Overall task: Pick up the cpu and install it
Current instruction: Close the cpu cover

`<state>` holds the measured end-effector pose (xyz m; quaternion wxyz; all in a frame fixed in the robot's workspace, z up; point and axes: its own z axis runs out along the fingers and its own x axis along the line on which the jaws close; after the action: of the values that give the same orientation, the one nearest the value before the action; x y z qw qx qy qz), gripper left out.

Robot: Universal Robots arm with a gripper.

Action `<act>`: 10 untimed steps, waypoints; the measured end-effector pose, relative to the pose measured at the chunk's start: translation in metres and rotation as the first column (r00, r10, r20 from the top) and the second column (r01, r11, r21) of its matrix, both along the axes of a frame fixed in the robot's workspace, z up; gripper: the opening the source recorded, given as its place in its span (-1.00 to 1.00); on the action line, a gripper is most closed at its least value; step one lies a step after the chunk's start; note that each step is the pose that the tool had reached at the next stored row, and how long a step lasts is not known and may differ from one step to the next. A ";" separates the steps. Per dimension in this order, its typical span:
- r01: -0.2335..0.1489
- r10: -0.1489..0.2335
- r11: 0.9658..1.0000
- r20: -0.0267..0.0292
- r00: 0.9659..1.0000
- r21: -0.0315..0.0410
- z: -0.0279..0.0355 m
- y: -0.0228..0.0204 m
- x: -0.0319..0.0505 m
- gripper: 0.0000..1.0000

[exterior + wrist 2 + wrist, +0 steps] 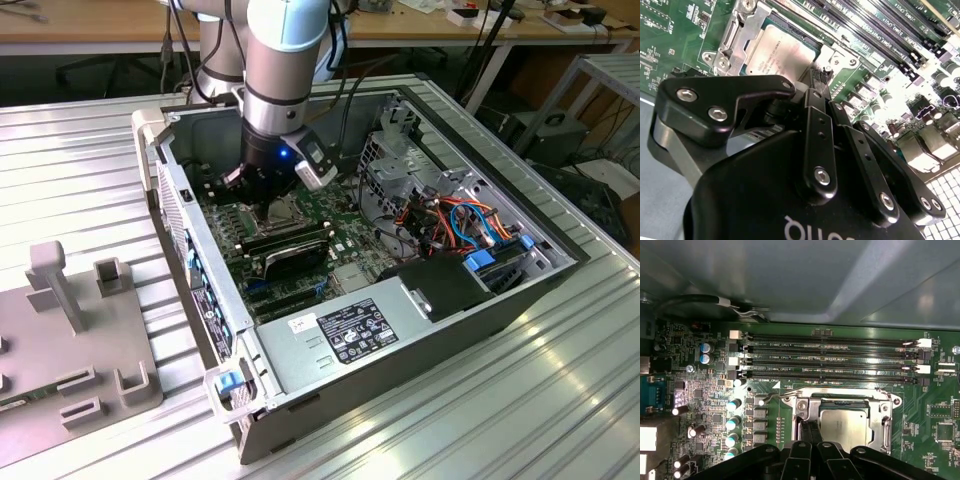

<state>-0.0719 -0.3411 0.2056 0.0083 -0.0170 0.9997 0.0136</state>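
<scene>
In the socket [886,426], seemingly, the cpu [845,426].

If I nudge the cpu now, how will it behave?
The cpu looks thin and flat: probably stiff and light. Its smooth grey metal face may be slippery. Lying inside the socket frame, it likely won't slide far.
</scene>
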 end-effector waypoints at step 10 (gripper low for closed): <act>0.000 0.000 1.000 0.000 1.000 0.000 -0.0034 -0.0001 -0.0001 -0.79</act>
<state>-0.0720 -0.3412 0.2023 0.0082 -0.0170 0.9997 0.0135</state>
